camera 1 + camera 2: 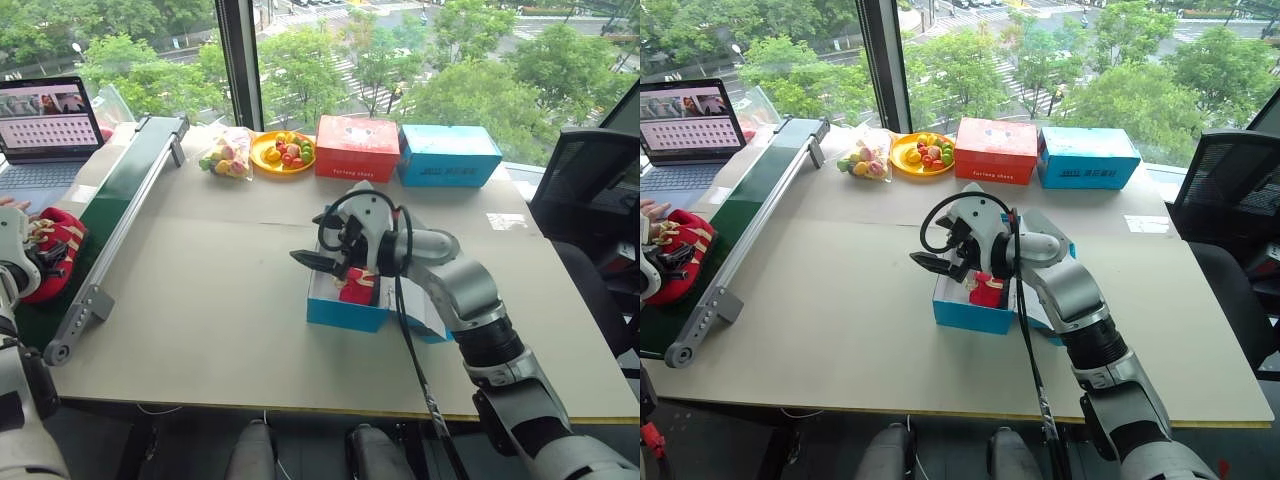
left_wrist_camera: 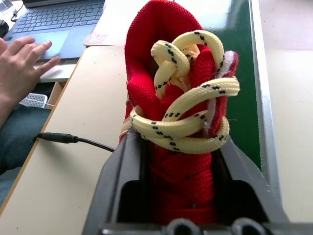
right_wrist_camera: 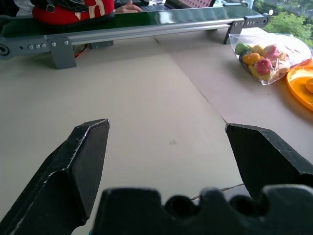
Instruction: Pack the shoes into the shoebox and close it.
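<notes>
At the far left, my left pincer (image 2: 178, 161) is pressed together on a red shoe (image 2: 178, 98), the two black fingers clamping its sides while the cream laces bulge out between them. This shoe sits on the green conveyor belt (image 1: 120, 190), just beside a laptop (image 1: 45, 125) where a person's hand (image 2: 19, 63) rests near the trackpad. I judge the step in hand to be lifting this shoe off the belt and carrying it right to the box. To do that well, I should raise it straight up first so it clears the belt's metal rail, keep the squeeze firm since the fabric is soft and could slip, and stay away from the person's hand and the black cable lying close by.

Moving right across the table (image 1: 200, 300), the open blue shoebox (image 1: 345, 312) stands near the middle, with the other red shoe (image 1: 357, 285) already inside it. My right pincer (image 3: 166, 142) is spread wide and holds nothing, hovering over the box's left side. I think it ought to pull back before the left arm arrives, or the two will crowd each other above the opening. The lid looks folded back on the right side behind my arm, though I cannot see it clearly. At the far edge sit a fruit bag (image 1: 227, 153), a yellow plate (image 1: 283, 152), a red box (image 1: 357, 148) and a plainer blue box (image 1: 448, 155), all well apart from my path.
</notes>
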Robot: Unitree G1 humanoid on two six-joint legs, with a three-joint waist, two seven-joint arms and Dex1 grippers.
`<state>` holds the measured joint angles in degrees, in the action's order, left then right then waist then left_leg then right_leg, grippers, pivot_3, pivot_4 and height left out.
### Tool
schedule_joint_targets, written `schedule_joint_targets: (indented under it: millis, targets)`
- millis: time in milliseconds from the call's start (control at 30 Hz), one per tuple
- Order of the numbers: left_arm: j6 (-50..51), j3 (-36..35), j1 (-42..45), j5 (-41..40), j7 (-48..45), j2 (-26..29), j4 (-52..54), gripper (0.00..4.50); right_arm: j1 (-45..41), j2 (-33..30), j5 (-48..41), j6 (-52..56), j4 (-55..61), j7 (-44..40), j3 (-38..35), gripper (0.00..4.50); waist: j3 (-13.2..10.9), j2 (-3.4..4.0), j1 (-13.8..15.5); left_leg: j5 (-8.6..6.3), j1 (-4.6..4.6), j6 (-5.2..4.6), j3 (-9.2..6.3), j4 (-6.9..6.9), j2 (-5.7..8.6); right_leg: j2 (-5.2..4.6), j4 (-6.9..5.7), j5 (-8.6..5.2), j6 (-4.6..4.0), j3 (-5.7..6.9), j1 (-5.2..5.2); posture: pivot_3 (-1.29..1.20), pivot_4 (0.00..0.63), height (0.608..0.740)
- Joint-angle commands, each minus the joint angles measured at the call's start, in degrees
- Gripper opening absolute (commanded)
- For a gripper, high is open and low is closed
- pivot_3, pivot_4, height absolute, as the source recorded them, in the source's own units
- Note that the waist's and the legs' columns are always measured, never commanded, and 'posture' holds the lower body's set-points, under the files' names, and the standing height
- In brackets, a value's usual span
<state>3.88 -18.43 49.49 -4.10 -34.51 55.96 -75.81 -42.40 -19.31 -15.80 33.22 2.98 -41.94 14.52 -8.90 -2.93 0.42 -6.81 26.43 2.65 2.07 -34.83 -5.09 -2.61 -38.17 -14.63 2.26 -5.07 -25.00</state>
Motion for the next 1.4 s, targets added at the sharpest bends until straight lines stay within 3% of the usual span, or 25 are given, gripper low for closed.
schedule_joint_targets:
  millis: [33,100,267,400,500,600,733,933,1400]
  targets:
    - [0.45,-2.10,4.43,-3.87,-0.69,-2.84,5.58,0.83,-1.66,-0.68,-0.29,0.89,2.58,-0.03,-1.88,4.50,0.00,-0.01,0.67,0.01,0.00,0.01,0.00,0.00,0.00,-0.01,-0.01,0.00,0.00,0.02,0.01,0.00,0.150,0.740]
    - [3.38,-2.70,7.15,-6.70,-2.21,-5.54,11.12,0.83,-1.88,0.06,-2.03,2.17,2.27,0.52,-3.66,4.50,0.01,-0.18,1.11,0.06,0.04,0.10,-0.02,-0.04,-0.05,-0.01,0.02,0.00,0.00,0.12,0.05,0.00,0.150,0.740]
    - [19.07,-3.47,4.91,-17.67,-2.40,-15.40,41.17,0.83,-3.72,5.29,-11.43,10.47,0.61,4.84,-13.46,4.50,0.02,-0.35,0.79,0.12,0.61,0.17,-0.29,-0.25,-0.07,-0.01,0.10,0.05,0.02,0.36,-0.11,0.00,0.150,0.740]
    - [32.08,-2.04,2.38,-28.36,5.95,-28.48,65.74,0.83,-8.04,11.58,-21.51,20.32,-4.68,15.47,-26.48,4.50,0.02,-0.34,-0.05,0.11,0.61,0.15,-0.38,-0.13,-0.06,-0.01,0.09,0.06,0.03,0.36,-0.09,0.00,0.150,0.740]
    - [37.22,-3.66,1.53,-34.12,14.12,-37.01,73.72,0.83,-8.51,14.18,-25.59,23.84,-5.90,19.61,-31.06,4.50,0.03,-0.31,-0.68,0.11,0.55,0.14,-0.45,-0.11,-0.06,0.01,0.08,0.06,0.03,0.37,-0.06,0.00,0.150,0.740]
    - [41.72,-0.90,-1.30,-37.61,18.85,-43.75,81.55,0.83,-8.86,16.65,-29.68,25.44,-6.84,24.77,-36.09,4.50,0.02,-0.30,-1.42,0.12,0.49,0.12,-0.49,-0.13,-0.05,0.02,0.10,0.06,0.04,0.36,0.00,0.00,0.150,0.740]
    - [44.17,0.22,-3.29,-39.69,21.84,-46.50,84.98,0.83,-8.91,17.18,-32.66,25.91,-6.41,28.18,-38.73,4.50,-0.01,-0.26,-1.71,0.15,0.45,0.07,-0.54,-0.16,0.00,0.03,0.05,0.06,0.04,0.34,0.01,0.00,0.150,0.740]
    - [44.76,2.67,-5.00,-39.64,21.89,-46.13,85.79,0.83,-9.50,16.92,-38.00,25.93,-5.00,30.49,-41.00,4.50,-0.02,-0.20,-1.72,0.17,0.27,0.04,-0.58,-0.16,0.03,0.03,0.11,0.05,0.04,0.35,0.26,0.00,0.150,0.740]
    - [45.17,10.87,-4.79,-38.80,23.14,-48.72,90.39,0.83,-10.10,15.04,-35.67,22.87,-6.21,29.92,-33.78,4.50,-0.05,-0.15,-1.48,0.17,0.28,0.04,-0.63,-0.15,0.05,0.03,0.18,0.05,0.05,0.37,0.29,0.00,0.150,0.740]
